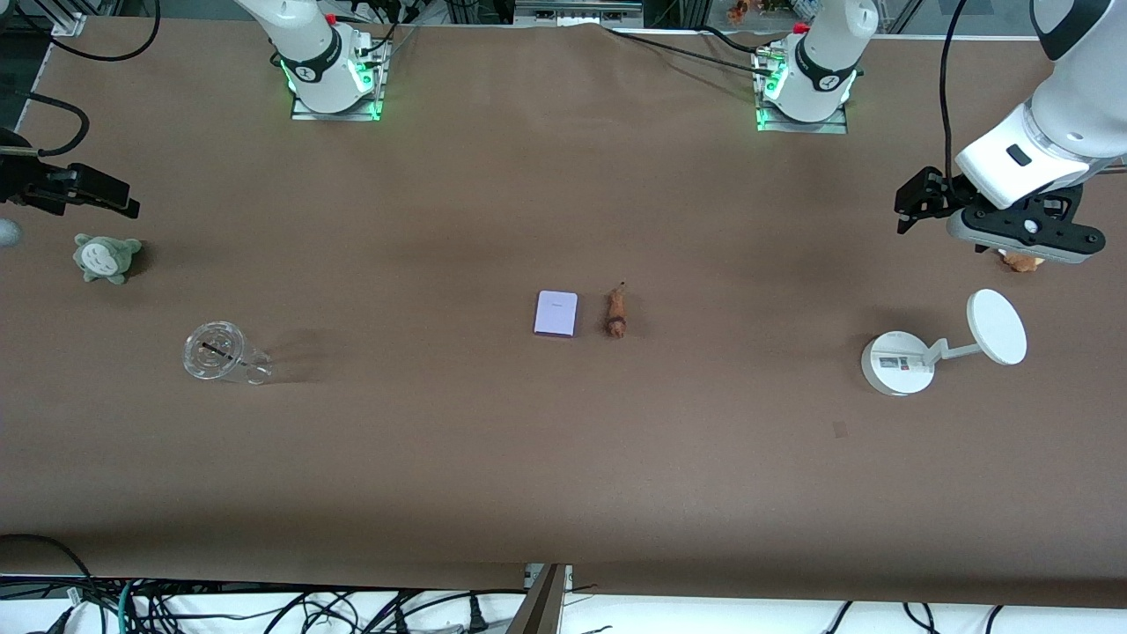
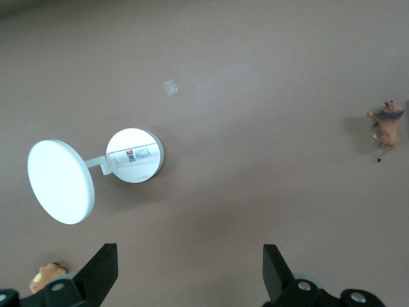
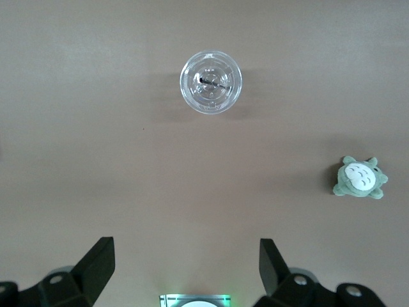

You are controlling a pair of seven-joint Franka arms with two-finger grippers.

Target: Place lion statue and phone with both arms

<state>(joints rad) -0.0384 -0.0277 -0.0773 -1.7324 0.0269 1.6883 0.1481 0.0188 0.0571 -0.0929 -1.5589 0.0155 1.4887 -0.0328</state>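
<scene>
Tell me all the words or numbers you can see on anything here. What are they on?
None can be read.
Sticker on the white stand's base: red and dark print, too small to read.
Phone: a faint mark on its face, too small to read.
Round badges on the two arm bases: a dark symbol, no readable letters.

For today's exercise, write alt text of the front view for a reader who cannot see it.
A lavender phone and a small brown lion statue lie side by side mid-table, untouched. Both arms wait at the table's ends with open tools, the left tool above a white stand, the right tool near a grey-green plush.
</scene>
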